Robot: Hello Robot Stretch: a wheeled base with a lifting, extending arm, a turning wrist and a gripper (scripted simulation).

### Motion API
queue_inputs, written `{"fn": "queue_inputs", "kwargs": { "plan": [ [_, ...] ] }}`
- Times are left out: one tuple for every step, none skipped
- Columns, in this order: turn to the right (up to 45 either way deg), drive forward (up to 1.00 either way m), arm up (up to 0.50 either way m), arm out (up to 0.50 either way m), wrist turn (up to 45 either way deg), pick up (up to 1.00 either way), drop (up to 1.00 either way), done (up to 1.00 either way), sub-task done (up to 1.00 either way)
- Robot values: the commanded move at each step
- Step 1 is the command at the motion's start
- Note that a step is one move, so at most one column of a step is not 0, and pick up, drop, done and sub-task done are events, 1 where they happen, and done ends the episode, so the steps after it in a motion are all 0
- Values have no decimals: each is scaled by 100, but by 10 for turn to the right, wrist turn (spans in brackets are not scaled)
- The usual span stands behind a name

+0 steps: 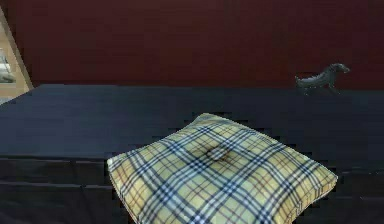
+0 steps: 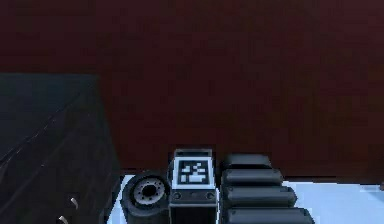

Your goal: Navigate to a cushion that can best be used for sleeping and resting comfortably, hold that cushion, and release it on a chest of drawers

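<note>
The plaid cushion (image 1: 222, 170) lies near the front edge of a dark blue top (image 1: 90, 115), straight ahead. I cannot tell whether the fingers (image 2: 146, 200) hold anything. Best to turn the base side-on, then reach in above the top.

Dark red wall (image 1: 150, 40), pale floor (image 2: 348, 200)

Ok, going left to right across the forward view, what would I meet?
Pale strip at the left edge → plaid cushion → small grey animal figure.
</note>
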Motion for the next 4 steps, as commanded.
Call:
{"fn": "queue_inputs", "kwargs": {
  "plan": [
    [-60, 0, 0, 0, 0, 0, 0, 0, 0],
    [0, 30, 0, 0, 0, 0, 0, 0, 0],
    [-450, 0, 0, 0, 0, 0, 0, 0, 0],
    [-450, 0, 0, 0, 0, 0, 0, 0, 0]
  ]
}}
